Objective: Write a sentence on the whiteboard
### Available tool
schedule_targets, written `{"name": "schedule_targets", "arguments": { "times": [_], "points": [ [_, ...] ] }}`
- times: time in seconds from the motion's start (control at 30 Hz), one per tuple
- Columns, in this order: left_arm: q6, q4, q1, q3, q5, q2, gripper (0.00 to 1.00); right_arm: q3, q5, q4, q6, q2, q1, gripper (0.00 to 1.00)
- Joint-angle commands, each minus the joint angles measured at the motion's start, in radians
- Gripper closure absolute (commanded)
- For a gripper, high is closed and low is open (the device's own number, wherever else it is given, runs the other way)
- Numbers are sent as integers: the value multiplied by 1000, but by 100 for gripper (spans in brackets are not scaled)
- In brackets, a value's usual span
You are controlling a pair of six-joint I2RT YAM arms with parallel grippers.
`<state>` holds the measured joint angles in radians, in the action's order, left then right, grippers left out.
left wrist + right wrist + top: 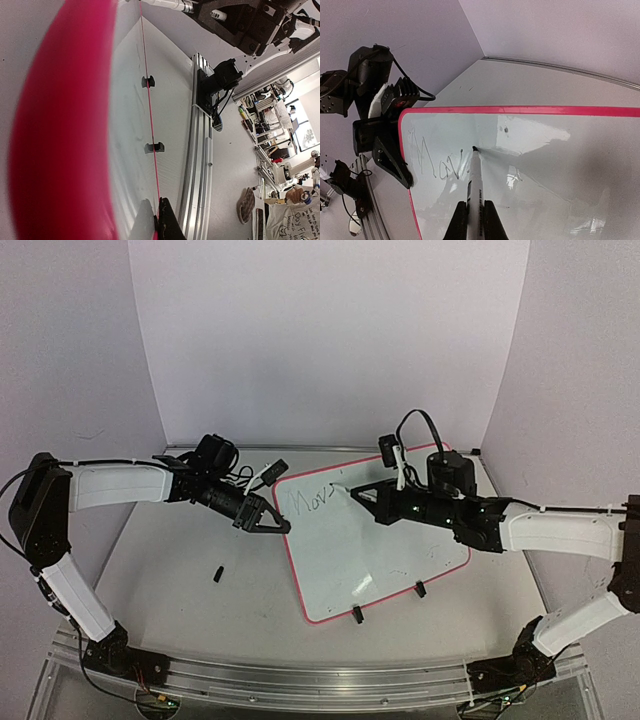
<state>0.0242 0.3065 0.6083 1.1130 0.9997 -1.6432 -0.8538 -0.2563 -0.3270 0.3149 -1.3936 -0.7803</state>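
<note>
Right gripper (475,220) is clenched on the marker (474,185), tip on the whiteboard (390,570) where the sentence (440,162) reads "Mov". Keep pressure light and strokes small. Left gripper (270,522) pinches its edge.

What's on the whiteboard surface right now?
Handwritten letters "Mov" at the far left corner of the whiteboard, marker tip touching just past it. The right gripper hides some board beneath it.

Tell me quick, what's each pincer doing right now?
Left pincer: closed on the whiteboard rim.
Right pincer: closed on the marker.
</note>
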Motion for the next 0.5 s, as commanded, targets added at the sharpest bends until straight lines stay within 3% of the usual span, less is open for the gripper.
{"name": "schedule_targets", "arguments": {
  "times": [0.0, 0.47],
  "points": [
    [71, 19, 21, 34, 7, 14, 100, -25, 4, -9, -6, -28, 7, 100],
    [71, 19, 21, 33, 8, 12, 100, 52, -27, 0, 24, 5, 6, 100]
  ]
}}
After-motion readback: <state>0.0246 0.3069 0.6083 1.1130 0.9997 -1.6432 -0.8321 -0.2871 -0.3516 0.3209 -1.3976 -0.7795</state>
